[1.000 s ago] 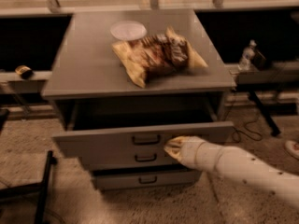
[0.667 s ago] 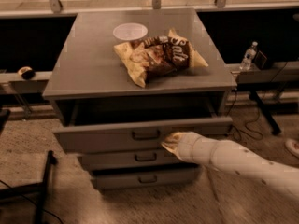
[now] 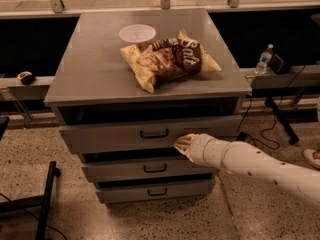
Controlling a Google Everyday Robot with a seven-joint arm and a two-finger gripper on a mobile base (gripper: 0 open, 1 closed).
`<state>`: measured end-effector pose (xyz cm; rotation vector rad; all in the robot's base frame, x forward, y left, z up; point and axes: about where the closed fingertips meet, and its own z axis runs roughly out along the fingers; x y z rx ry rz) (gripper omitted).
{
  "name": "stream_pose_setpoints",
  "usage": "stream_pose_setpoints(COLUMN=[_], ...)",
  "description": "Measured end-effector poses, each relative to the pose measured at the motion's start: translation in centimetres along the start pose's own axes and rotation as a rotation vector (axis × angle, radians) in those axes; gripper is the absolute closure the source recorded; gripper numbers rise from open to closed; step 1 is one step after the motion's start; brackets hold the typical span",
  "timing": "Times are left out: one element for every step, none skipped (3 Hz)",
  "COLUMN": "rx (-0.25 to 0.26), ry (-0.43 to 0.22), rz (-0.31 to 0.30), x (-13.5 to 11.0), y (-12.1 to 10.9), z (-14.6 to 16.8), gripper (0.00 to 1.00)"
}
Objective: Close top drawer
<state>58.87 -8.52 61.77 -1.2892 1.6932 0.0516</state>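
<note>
Grey top drawer [image 3: 110,134] sat partly pulled out beneath counter [image 3: 90,79], dark gap showing above its front. We saw gripper [image 3: 183,144] pressed against drawer front, right of black handle [image 3: 154,133], near lower edge. Jaws drawn together into one tapered tip, holding nothing. Chip bag [image 3: 167,59] lay just beside white bowl [image 3: 137,33] on counter.

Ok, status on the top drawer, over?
Gripper at front of wide grey top drawer, right of its black bar handle. Drawer partly open. No obstruction visible.
</note>
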Motion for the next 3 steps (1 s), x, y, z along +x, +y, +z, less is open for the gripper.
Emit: stream_pose_setpoints(rx=[0.007,-0.026,-0.094], ry=[0.008,0.023,0.007], rz=[-0.002,-0.103,-0.205], x=[-0.1,-0.2,-0.1], y=[-1.5,-1.1,0.9], z=[1.4,2.1,1.2], gripper=[1.0,1.0,1.0])
